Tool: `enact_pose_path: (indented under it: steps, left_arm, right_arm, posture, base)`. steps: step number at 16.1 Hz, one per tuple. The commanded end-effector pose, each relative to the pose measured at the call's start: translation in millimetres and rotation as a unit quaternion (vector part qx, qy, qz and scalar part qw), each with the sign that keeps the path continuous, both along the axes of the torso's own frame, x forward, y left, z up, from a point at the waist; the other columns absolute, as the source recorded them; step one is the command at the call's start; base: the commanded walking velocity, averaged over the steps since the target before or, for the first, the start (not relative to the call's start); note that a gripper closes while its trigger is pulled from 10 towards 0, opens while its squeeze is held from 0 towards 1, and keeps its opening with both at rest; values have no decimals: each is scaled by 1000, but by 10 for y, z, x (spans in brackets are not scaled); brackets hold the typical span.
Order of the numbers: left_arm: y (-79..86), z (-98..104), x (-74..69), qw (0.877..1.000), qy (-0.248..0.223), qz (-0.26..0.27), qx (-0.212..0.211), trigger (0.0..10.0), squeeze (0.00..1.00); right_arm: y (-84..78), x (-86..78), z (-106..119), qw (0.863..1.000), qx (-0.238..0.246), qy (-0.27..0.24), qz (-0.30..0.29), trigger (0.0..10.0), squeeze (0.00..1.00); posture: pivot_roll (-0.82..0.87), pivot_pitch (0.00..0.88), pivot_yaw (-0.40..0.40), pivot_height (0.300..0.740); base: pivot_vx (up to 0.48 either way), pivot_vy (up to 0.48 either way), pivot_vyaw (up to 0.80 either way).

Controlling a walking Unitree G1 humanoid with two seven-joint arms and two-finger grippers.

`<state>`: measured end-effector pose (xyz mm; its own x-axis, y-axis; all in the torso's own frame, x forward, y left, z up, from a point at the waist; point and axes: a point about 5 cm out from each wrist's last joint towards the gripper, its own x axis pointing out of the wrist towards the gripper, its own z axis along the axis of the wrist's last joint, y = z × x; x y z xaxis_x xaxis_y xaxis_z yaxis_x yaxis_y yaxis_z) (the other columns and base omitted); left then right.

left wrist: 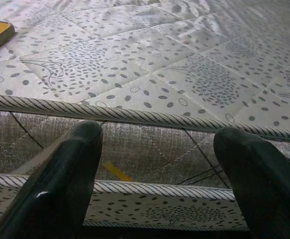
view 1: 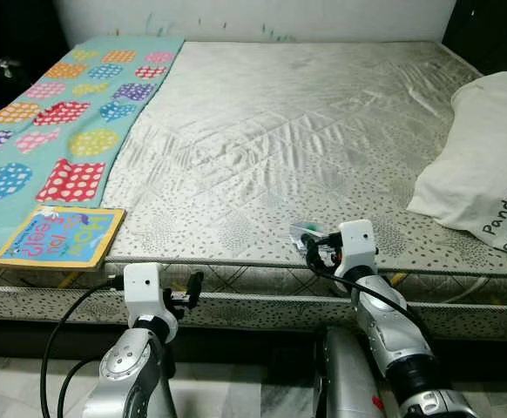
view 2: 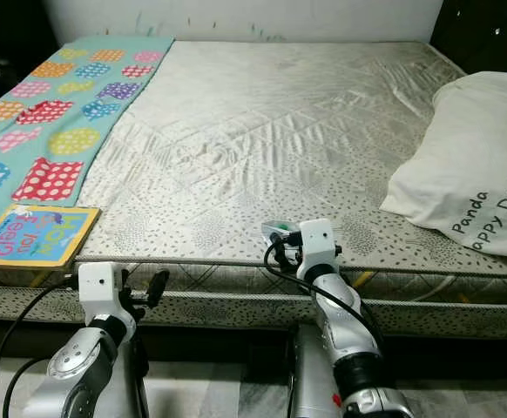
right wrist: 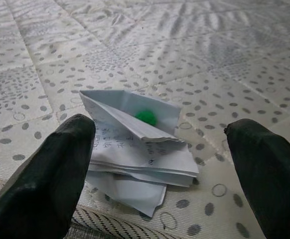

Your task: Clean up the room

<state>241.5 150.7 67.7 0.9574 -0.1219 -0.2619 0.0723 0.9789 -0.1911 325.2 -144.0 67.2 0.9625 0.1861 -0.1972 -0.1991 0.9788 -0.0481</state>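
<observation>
A big bare mattress (view 1: 306, 139) takes up most of the view, and its near edge runs across in front of the robot. A crumpled piece of paper (right wrist: 137, 149) with a green spot on it lies right at that near edge, a little right of the middle. The right gripper (right wrist: 157, 164) is just in front of the paper, with its two black fingers (right wrist: 50, 169) spread wide, one on each side of the paper and not squeezing it. The left gripper (left wrist: 157, 169) is lower down, in front of the side of the mattress, and its fingers (left wrist: 60, 179) are spread apart too, holding nothing. A children's book (view 1: 60, 236) with a yellow border lies at the near left edge of the mattress, well apart from the paper. It rests on the end of a teal blanket (view 1: 62, 122) with bright patches that runs along the left side. A white pillow (view 1: 489, 157) with writing on it sits at the right side. Between the blanket and the pillow the mattress top is wide and flat.
</observation>
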Motion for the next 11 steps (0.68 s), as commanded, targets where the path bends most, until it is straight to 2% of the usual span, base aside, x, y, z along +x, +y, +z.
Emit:
enact_pose_path:
  steps: [1, 4, 8, 11]
  left_arm:
    - [15, 34, -3, 1000, -3, -2, 0, 10000, 0]
    - [-17, 43, -11, 1000, 1, -20, -17, 10000, 0]
    - [-124, 69, -6, 997, -1, -78, -17, 10000, 0]
    - [-148, 73, -16, 996, -1, -90, -15, 10000, 0]
  right_arm:
    - [52, 46, 46, 1000, -4, -9, 7, 10000, 0]
    - [94, 96, 55, 1000, -17, -15, 11, 10000, 0]
    - [101, 139, 34, 999, -35, -14, 10, 10000, 0]
    - [104, 122, -37, 999, -48, 2, 22, 10000, 0]
  posture:
    - [-6, 0, -13, 470]
    - [1, 0, -11, 470]
    - [0, 0, -9, 470]
    - [0, 0, -9, 470]
  base:
    - [0, 0, 0]
    - [0, 0, 0]
    - [0, 0, 0]
    - [0, 0, 0]
